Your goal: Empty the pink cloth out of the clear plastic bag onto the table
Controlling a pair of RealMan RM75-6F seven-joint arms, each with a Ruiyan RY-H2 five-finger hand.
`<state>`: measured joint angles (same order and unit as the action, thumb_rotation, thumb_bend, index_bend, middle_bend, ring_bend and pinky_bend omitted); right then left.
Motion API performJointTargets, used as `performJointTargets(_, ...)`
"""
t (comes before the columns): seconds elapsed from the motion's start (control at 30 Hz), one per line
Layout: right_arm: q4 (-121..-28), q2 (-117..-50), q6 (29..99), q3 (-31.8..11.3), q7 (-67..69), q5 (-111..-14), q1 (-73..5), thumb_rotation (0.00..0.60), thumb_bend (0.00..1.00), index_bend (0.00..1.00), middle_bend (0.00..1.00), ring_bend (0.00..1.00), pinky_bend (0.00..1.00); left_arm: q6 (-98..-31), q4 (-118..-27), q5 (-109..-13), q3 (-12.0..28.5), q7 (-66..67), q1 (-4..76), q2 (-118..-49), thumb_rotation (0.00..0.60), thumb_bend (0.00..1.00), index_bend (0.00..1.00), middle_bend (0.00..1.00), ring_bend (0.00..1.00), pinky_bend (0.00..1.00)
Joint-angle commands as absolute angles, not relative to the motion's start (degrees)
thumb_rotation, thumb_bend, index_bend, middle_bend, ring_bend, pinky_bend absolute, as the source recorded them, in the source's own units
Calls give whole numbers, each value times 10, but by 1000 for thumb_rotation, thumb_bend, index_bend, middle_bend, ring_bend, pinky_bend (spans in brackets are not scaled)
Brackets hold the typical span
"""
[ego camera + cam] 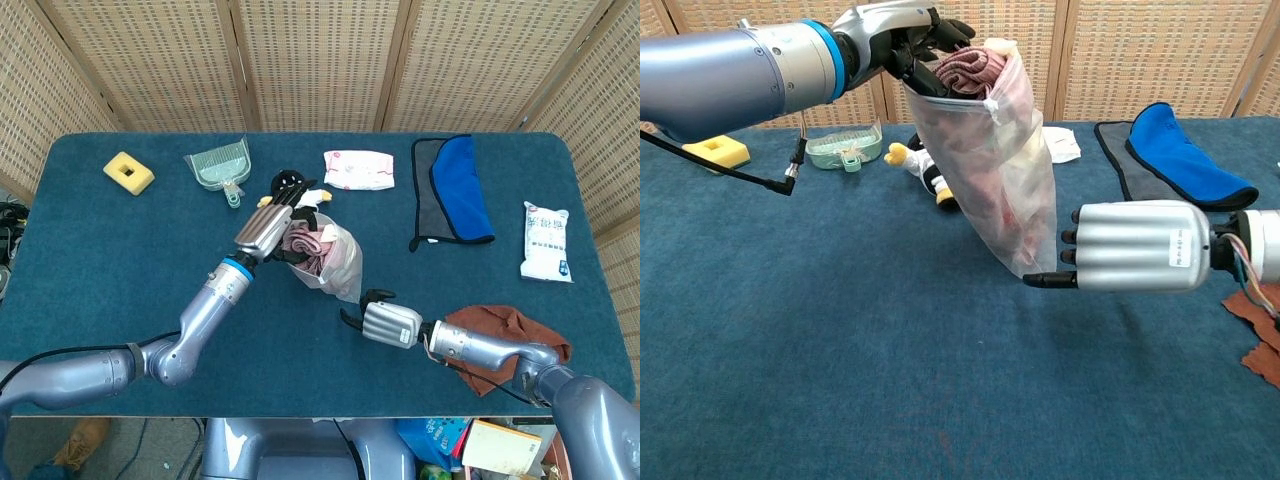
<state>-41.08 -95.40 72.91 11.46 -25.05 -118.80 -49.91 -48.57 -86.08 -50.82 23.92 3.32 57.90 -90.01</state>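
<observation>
The clear plastic bag [992,170] hangs tilted, with its bottom corner on the blue table. My left hand [902,38] grips its open top edge. The same left hand [268,226] shows at the table's middle in the head view, above the bag [336,264]. The pink cloth [966,68] bulges out of the bag's mouth and also fills the bag; it shows as a pink bundle [301,241] from above. My right hand [1135,246] is low over the table, just right of the bag's bottom corner, fingers apart and holding nothing. Whether its thumb touches the bag I cannot tell. From above, the right hand [383,321] sits in front of the bag.
A small toy [923,170] lies behind the bag. A green dustpan [220,167], yellow sponge [128,172] and white packet [358,168] line the far side. A blue-grey cloth [456,190] and another packet [546,241] are at right. A brown cloth [502,334] lies under my right forearm.
</observation>
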Motion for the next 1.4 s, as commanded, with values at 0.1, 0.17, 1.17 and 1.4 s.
performJointTargets(0.1, -393, -984, 706, 110, -269, -1183, -507, 600, 0, 177, 665, 642, 760, -480, -869, -495, 242, 24, 581, -896, 600, 413, 720, 0, 0, 0)
performJointTargets(0.17, -383, -998, 700, 102, -289, -1173, -502, 600, 0, 177, 669, 645, 760, -477, -871, -487, 241, 25, 582, -894, 600, 413, 721, 0, 0, 0)
performJointTargets(1.17, -354, -1042, 681, 72, -414, -1111, -472, 600, 0, 223, 713, 680, 787, -469, -951, -334, 251, 58, 619, -836, 600, 470, 743, 0, 0, 0)
performJointTargets(1.4, -348, -1050, 682, 68, -418, -1103, -472, 600, 0, 264, 714, 680, 786, -455, -967, -322, 252, 48, 623, -820, 600, 481, 751, 0, 0, 0)
